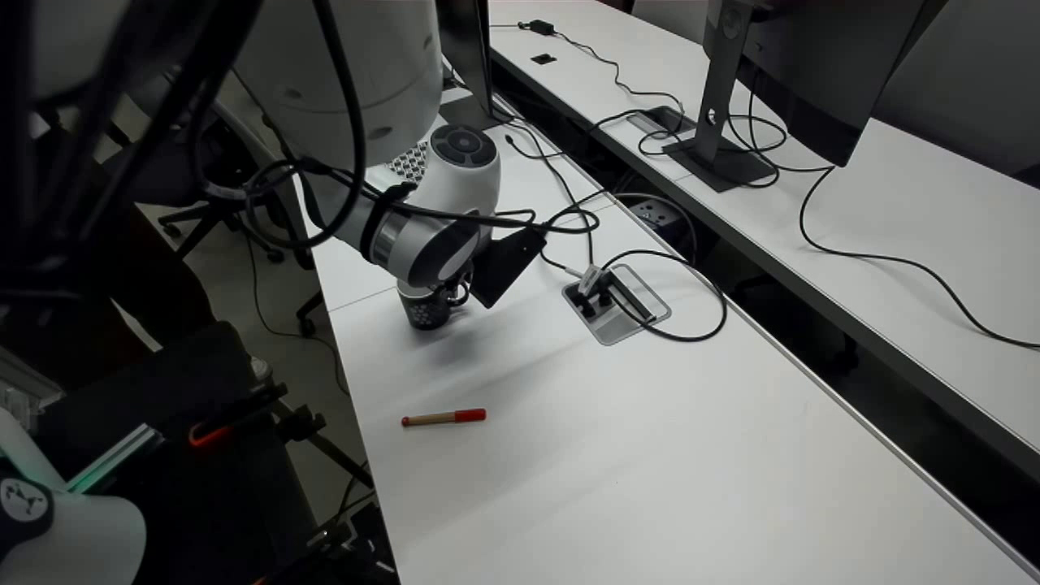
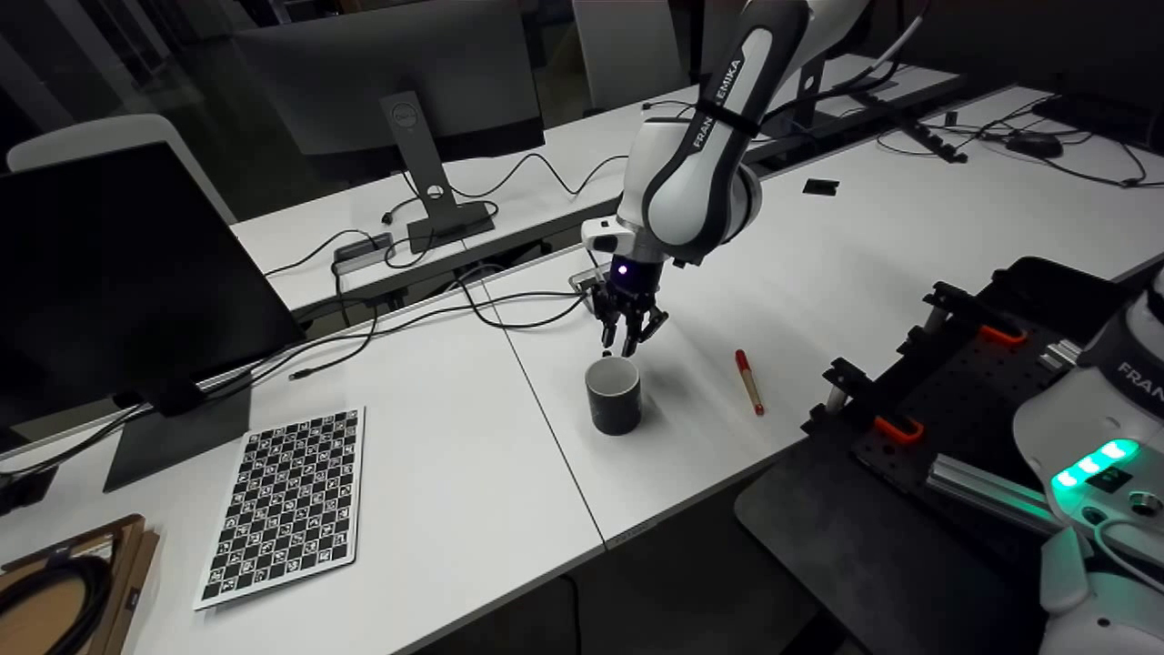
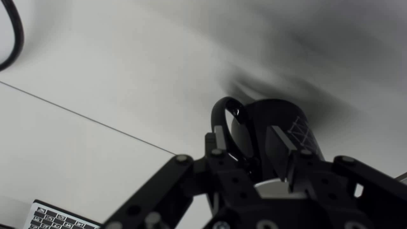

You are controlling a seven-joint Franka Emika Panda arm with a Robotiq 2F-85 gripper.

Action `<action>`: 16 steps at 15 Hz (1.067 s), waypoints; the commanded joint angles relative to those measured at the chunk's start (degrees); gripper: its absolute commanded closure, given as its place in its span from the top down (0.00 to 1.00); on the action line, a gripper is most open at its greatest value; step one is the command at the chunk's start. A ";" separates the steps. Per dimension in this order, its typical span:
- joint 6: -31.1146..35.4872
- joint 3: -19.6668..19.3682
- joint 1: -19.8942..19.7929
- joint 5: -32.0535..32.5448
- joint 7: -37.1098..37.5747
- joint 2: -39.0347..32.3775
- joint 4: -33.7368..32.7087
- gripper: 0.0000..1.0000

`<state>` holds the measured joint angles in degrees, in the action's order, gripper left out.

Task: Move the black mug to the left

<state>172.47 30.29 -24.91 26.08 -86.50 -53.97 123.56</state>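
The black mug [image 1: 426, 309] stands upright on the white table, with its handle toward the gripper. It also shows in an exterior view [image 2: 615, 405], where its pale interior is visible and its handle is hidden. In the wrist view the mug [image 3: 270, 111] lies beyond the fingers, with its handle loop at their left. My gripper [image 3: 247, 132] is open, its fingers apart around or just above the handle; I cannot tell whether they touch it. In an exterior view the gripper [image 2: 619, 348] points down at the mug's far side. In an exterior view the arm largely hides it.
A red-and-tan pen [image 1: 443, 418] lies near the mug. A cable outlet [image 1: 617, 305] with looping black cables is set in the table. A checkered board [image 2: 286, 500] and a monitor [image 2: 136, 282] stand farther along. The table's edge [image 2: 673, 509] is near the mug.
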 commanded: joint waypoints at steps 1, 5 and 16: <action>0.00 -0.80 1.40 -2.74 -3.03 0.83 -0.45 0.72; 0.70 -1.73 2.18 -3.50 -2.94 1.35 -0.59 0.99; 19.75 -24.04 19.06 -3.88 8.81 11.87 0.74 1.00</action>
<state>186.65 16.31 -15.06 23.88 -82.68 -46.81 122.52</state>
